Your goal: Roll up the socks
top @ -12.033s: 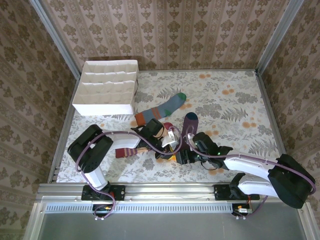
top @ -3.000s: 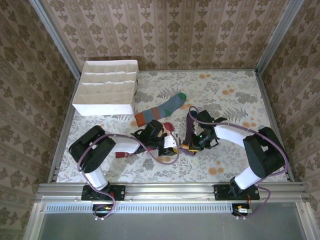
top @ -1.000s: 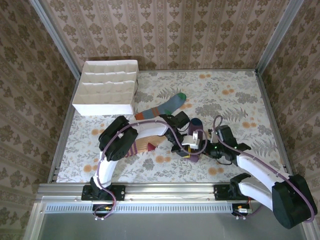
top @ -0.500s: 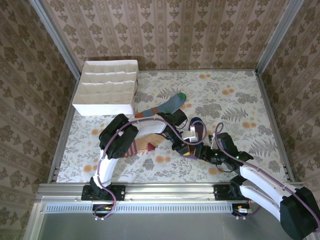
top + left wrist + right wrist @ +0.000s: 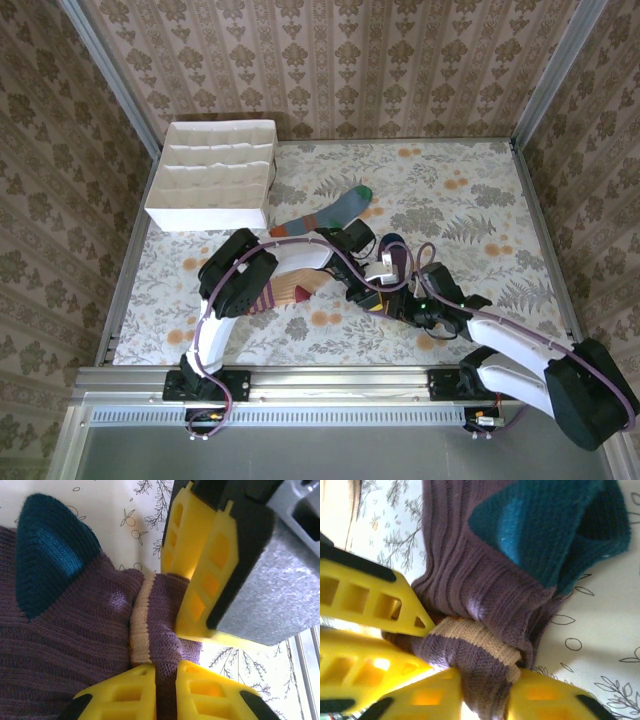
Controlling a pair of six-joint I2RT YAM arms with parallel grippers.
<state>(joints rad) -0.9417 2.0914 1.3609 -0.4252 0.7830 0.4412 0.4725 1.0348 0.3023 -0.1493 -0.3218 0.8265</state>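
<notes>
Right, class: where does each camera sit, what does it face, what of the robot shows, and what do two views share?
Top external: above and behind, looking down at the table; left arm, right arm.
Left wrist: left arm, facing the purple sock; left gripper clamped on it.
Right wrist: right arm, facing that sock; right gripper.
Shared: both wrist views show both grippers.

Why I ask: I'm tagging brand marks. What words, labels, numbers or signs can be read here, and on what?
None readable: no words, numbers or logos show on the purple sock, the white box, the floral tablecloth or the patterned wallpaper.
</notes>
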